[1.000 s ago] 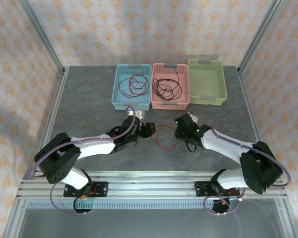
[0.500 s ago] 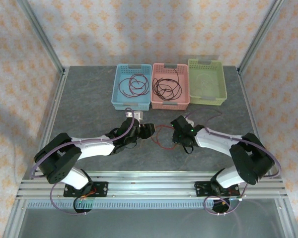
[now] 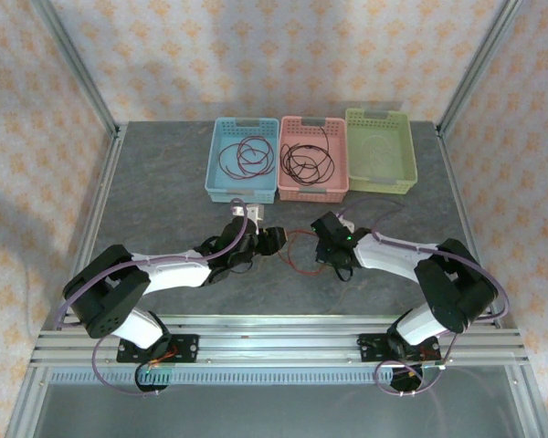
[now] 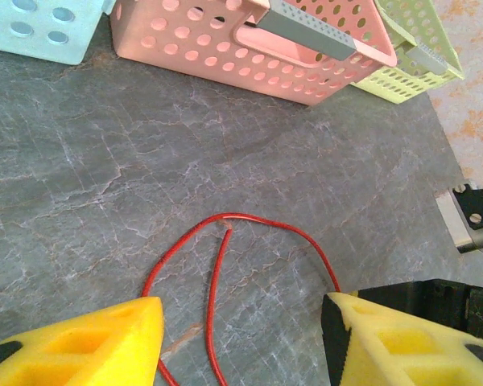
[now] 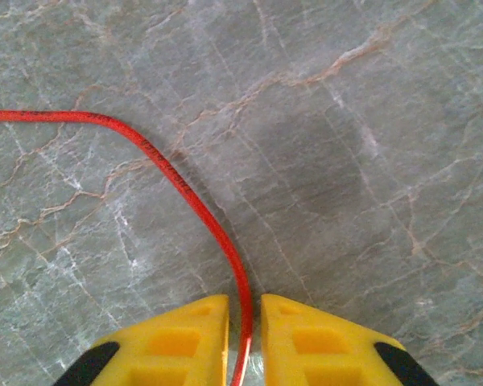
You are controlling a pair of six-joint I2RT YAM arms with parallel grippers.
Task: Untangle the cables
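Clamping my right tool [image 5: 244, 312] on the red cable [image 5: 177, 180] anchors it, I judge; my left tool [image 4: 241, 322], spread apart, straddles the loop.

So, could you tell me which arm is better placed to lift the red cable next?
Right, probably. The right end effector has the red cable running between its nearly closed fingers; the left end effector is about half open, only straddling the loop.

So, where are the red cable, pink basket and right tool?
red cable [image 5: 181, 185], right wrist view, curved middle stretch.
pink basket [image 4: 225, 50], left wrist view, perforated side wall.
right tool [image 5: 245, 310], right wrist view, between yellow fingertips.
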